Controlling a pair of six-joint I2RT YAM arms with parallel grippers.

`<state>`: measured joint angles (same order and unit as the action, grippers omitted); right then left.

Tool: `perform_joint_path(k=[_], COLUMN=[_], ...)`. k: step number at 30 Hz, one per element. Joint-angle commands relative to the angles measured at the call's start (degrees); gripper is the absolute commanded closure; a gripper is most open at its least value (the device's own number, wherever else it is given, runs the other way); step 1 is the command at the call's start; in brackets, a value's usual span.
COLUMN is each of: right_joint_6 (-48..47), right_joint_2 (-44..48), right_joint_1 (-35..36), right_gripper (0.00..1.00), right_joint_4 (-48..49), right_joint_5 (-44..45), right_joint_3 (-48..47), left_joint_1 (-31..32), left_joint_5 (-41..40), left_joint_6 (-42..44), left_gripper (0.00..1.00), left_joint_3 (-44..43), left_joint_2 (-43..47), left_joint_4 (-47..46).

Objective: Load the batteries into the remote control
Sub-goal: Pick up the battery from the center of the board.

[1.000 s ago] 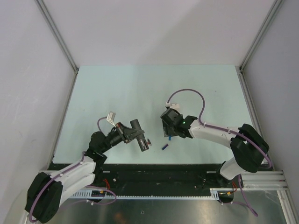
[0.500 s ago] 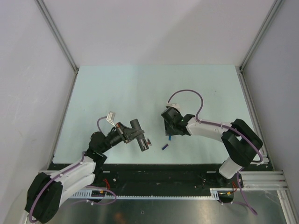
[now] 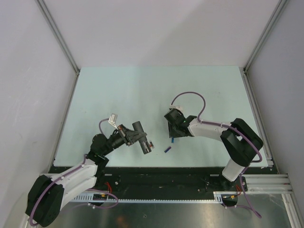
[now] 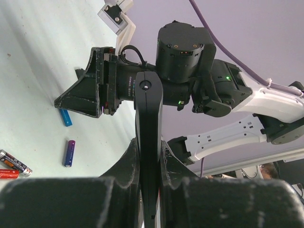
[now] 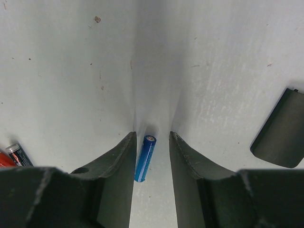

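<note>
My left gripper (image 3: 137, 138) is shut on the remote control (image 3: 145, 146), a slim black bar held above the table. In the left wrist view the remote (image 4: 148, 123) stands up between the fingers (image 4: 126, 166). My right gripper (image 3: 172, 134) points down at the table, open, its fingertips straddling a blue battery (image 5: 145, 158) lying on the table. That battery also shows in the top view (image 3: 172, 140). It lies against the left finger (image 5: 118, 161) and apart from the right one. A second blue battery (image 3: 166, 149) lies just nearer.
Red and silver batteries (image 4: 14, 162) lie at the lower left of the left wrist view, and one (image 5: 16, 154) shows at the left of the right wrist view. A flat black cover piece (image 5: 280, 130) lies to the right of the right gripper.
The right arm's elbow has drawn in toward its gripper, and the gripper has settled over the blue battery. The left arm and remote have not moved.
</note>
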<state>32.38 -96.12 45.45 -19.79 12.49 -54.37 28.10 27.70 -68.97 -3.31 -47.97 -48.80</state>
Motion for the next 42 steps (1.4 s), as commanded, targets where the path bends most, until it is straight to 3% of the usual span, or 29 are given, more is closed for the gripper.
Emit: perform_joint_path(k=[1,22,31,42], right_joint_6=[0.0,0.0,-0.1,-0.1], right_joint_2=[-1.2,-1.8,-0.8,-2.1], right_joint_1=[-0.3,0.4,0.3,1.0], right_gripper=[0.62,0.68,0.61,0.73], right_joint_4=[1.0,-0.2,-0.5,-1.6], right_joint_5=[-0.3,-0.5,-0.1,-0.7], right_joint_3=[-1.2,-1.3,-1.3,-2.0], left_joint_1=[-0.3,-0.3,-0.4,-0.3], left_joint_5=[1.3,1.4,1.4,1.4], left_joint_6=[0.9,1.0,1.1,1.0], left_gripper=[1.0,1.0,1.0,1.0], left_joint_3=[0.7,0.9,0.7,0.8], left_joint_2=[0.5,0.5,0.1,0.1], left_joint_4=[-2.4,-2.4,-2.4,-2.4])
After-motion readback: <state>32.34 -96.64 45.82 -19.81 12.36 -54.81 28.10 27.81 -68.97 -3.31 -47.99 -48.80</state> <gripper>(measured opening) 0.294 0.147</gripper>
